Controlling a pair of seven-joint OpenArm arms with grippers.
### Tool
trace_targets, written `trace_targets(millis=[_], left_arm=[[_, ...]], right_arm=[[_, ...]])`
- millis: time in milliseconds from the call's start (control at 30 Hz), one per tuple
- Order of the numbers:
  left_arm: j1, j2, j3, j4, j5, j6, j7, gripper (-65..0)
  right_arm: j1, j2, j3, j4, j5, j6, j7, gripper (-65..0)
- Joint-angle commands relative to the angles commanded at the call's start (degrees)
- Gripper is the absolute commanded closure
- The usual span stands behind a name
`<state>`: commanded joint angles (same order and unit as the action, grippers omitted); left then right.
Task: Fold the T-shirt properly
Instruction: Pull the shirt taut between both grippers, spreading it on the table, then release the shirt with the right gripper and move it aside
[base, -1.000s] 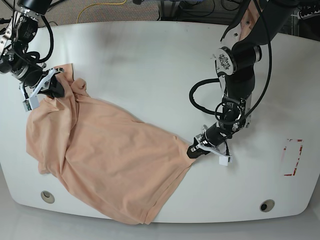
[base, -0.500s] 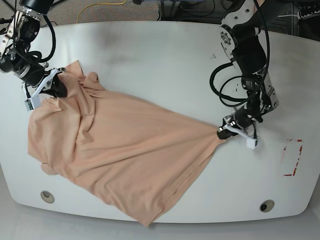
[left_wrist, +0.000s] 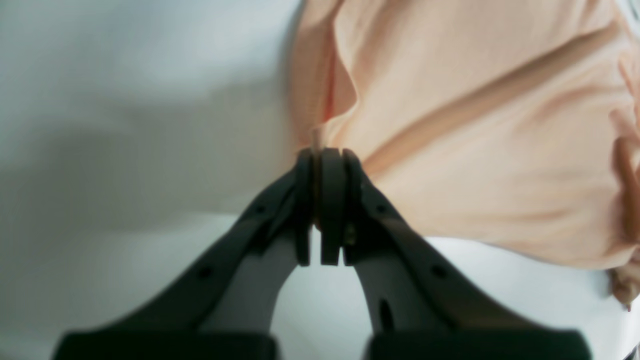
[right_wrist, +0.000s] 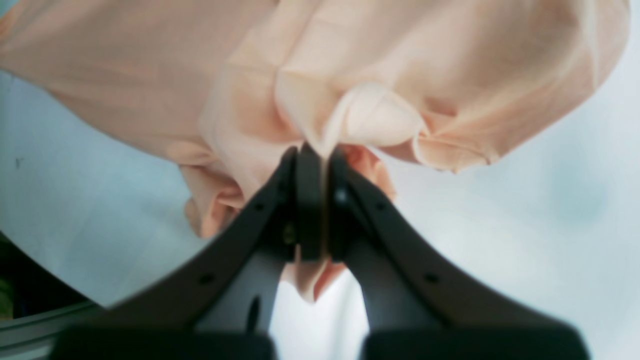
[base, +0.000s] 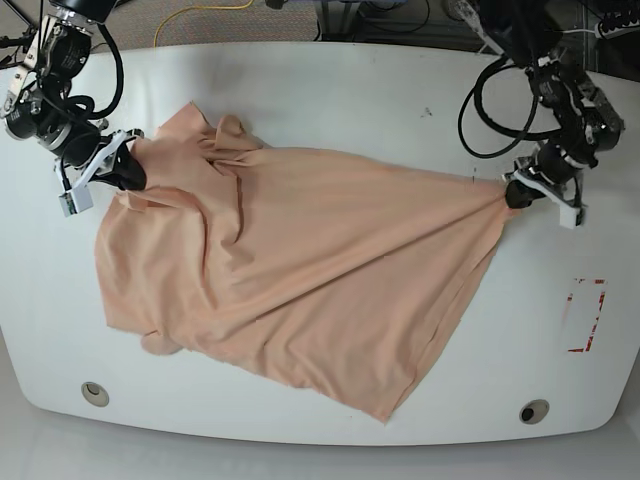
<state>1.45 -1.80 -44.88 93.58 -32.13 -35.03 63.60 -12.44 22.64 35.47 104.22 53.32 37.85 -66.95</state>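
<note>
The peach-pink T-shirt (base: 300, 270) lies stretched across the white table (base: 330, 90), pulled taut between both arms. At the base view's right, my left gripper (base: 512, 196) is shut on a corner of the cloth; the left wrist view shows the left gripper (left_wrist: 320, 155) pinching a thin fold of the T-shirt (left_wrist: 475, 125). At the base view's left, my right gripper (base: 125, 168) is shut on a bunched edge; in the right wrist view the right gripper (right_wrist: 315, 155) clamps gathered folds of the T-shirt (right_wrist: 375, 75). No print shows.
A red-outlined rectangle mark (base: 585, 315) sits on the table at the right. Two round holes (base: 95, 393) (base: 534, 411) lie near the front edge. Cables and a yellow cord (base: 200, 12) run behind the table's far edge.
The left gripper moved toward the far side and further right, the right one only slightly to the right. The T-shirt was dragged with them and spread wider across the table.
</note>
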Motion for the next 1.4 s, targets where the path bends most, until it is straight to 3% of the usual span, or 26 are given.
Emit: trace_targets(millis=[200, 367, 567, 767, 1067, 1333, 1400], left_arm=[[5.2, 0.0, -3.2, 6.1, -3.6, -0.2, 4.0, 0.0], [7.5, -1.8, -3.5, 10.0, -4.2, -0.3, 4.6, 0.0], [8.3, -2.1, -3.5, 12.4, -4.2, -0.3, 4.7, 0.0], [8.2, -4.0, -3.6, 12.4, -4.2, -0.4, 4.7, 0.0], [10.3, -4.2, -3.5, 12.5, -4.3, -0.4, 4.7, 0.0], [10.6, -4.2, -3.3, 12.5, -4.3, -0.4, 4.7, 0.0], [10.6, -4.2, -3.3, 12.4, -4.3, -0.4, 4.7, 0.0]], right_arm=[[0.1, -0.8, 0.1, -0.3, -0.4, 0.0, 0.0, 0.0], [0.3, -1.5, 0.3, -0.3, -0.4, -0.26, 0.3, 0.0], [1.3, -1.8, 1.5, -4.3, -5.0, -2.46, 1.8, 0.0], [4.0, -2.7, 3.6, -9.5, -9.1, -2.02, 3.0, 0.0], [8.0, -2.0, 4.1, -15.3, -17.1, -2.02, 3.3, 0.0], [8.5, -1.9, 4.1, -17.8, -18.1, -2.02, 3.3, -0.8], [8.4, -2.0, 4.1, -17.8, -18.1, -2.02, 3.3, -5.7]])
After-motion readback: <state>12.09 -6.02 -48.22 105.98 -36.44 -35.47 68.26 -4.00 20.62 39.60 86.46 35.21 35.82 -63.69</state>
